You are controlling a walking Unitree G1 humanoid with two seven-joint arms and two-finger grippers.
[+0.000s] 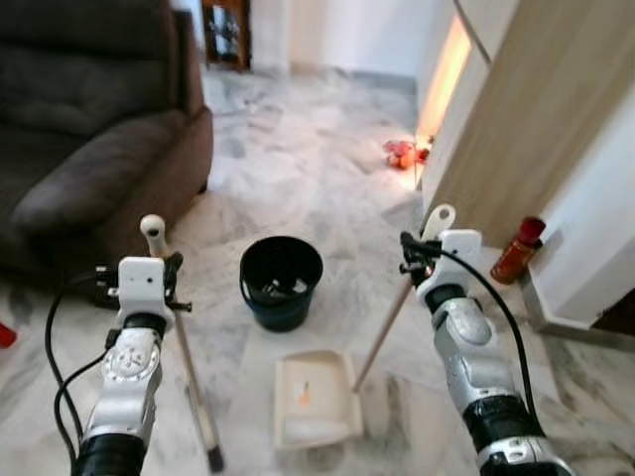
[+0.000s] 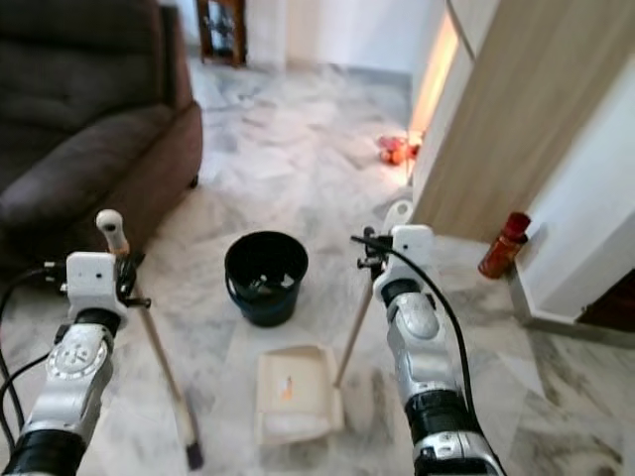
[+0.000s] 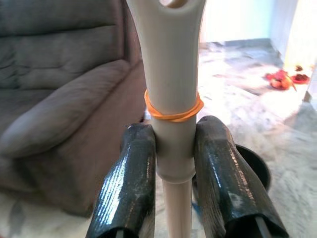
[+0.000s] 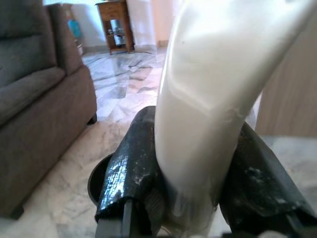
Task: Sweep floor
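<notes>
at the lower middle of the frame the dustpan [image 1: 316,399] lies flat on the floor [image 1: 298,159], its handle clamped in the right gripper [image 1: 422,248] jaws, while the left gripper [image 1: 167,281] jaws clamp the broom [image 1: 184,347], which should push dirt gently into the pan with short low strokes.

The marble floor [image 1: 298,159] is gleaming, glossy and veined. The sofa [image 1: 89,129] is looking like matt brown cloth, while the cream dustpan [image 1: 316,399] and black bucket [image 1: 281,282] are showing smooth plastic.

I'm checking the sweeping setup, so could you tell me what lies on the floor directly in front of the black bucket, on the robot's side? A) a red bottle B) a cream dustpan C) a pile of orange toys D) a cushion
B: the cream dustpan lies flat on the marble floor just nearer the robot than the black bucket, with its long handle held in the right gripper.
</notes>
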